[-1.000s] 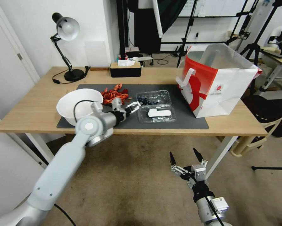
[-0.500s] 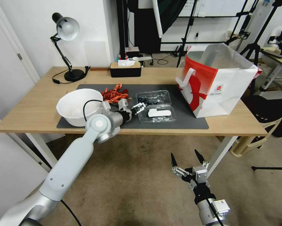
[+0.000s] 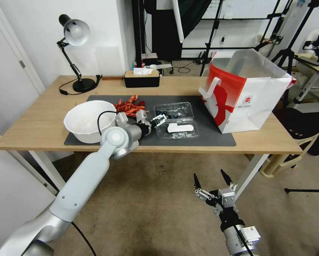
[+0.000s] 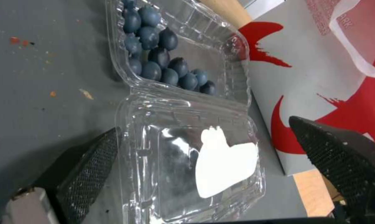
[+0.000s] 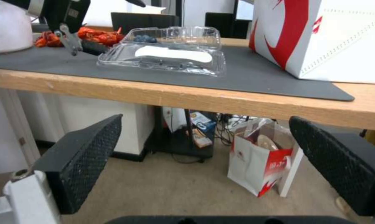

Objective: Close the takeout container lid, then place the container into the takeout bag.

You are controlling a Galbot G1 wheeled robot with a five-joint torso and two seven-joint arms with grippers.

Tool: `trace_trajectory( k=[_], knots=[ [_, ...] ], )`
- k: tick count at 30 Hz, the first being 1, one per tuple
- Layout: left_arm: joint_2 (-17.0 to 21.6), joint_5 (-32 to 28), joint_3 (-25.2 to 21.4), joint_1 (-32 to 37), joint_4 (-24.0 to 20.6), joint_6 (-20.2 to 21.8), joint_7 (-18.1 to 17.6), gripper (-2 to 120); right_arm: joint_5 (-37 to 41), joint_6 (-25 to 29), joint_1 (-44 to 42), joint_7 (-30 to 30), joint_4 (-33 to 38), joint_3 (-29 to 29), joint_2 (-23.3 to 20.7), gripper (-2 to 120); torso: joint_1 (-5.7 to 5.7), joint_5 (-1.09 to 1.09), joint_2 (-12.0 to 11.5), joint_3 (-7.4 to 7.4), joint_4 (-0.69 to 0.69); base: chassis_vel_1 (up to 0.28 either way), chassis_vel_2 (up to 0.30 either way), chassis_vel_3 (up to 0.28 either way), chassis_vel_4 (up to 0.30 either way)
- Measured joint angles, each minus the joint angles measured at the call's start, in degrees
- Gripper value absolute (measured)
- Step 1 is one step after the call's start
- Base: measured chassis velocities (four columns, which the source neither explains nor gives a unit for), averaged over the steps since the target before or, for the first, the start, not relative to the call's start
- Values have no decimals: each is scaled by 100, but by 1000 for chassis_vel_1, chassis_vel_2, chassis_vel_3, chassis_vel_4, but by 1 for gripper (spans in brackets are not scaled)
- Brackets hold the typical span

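Note:
The takeout container point(image 3: 176, 120) lies open on the grey mat point(image 3: 209, 137), blueberries point(image 4: 162, 67) in its far half. The lid point(image 3: 179, 129), with a white label, lies flat towards the table's front edge. My left gripper point(image 3: 158, 121) is open at the lid's left edge. In the left wrist view the lid point(image 4: 195, 161) sits between the spread fingers point(image 4: 87, 168); whether they touch it I cannot tell. The takeout bag point(image 3: 244, 92) stands open to the container's right. My right gripper point(image 3: 212, 183) is held open in front of the table, at about table-top height, facing the container point(image 5: 166, 49) and bag point(image 5: 320, 34).
A white bowl point(image 3: 85, 121) and a pile of orange-red scraps point(image 3: 129, 106) sit left of the container, behind my left forearm. A black tissue box point(image 3: 141, 79) and a desk lamp point(image 3: 76, 35) stand at the back. A small bag point(image 5: 262, 161) sits on the floor under the table.
My left arm has reached to the right, bringing its open gripper from beside the bowl up to the lid's left edge. The right gripper has shifted slightly.

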Motion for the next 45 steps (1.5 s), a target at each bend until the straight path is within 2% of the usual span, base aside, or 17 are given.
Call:
trace_trajectory(
  k=[12,21,32,45],
  knots=[
    [-60,-52,40,-119,63,230,-310,100,-6,22,-13,1,-10,-2,13,100,0,0,0,0,0,0,0,0,0],
    [-71,-180,33,-154,113,303,-368,100,-16,26,-15,3,-26,-6,16,100,-1,0,0,0,0,0,0,0,0],
    [-91,-446,1,-169,211,519,-224,100,-24,28,-3,25,-69,-11,14,100,-1,0,0,-1,0,0,0,0,0],
    [-111,-752,-163,-157,283,410,-11,100,-24,25,27,112,-137,-24,12,100,-1,-1,0,0,0,0,0,0,0]
  ],
)
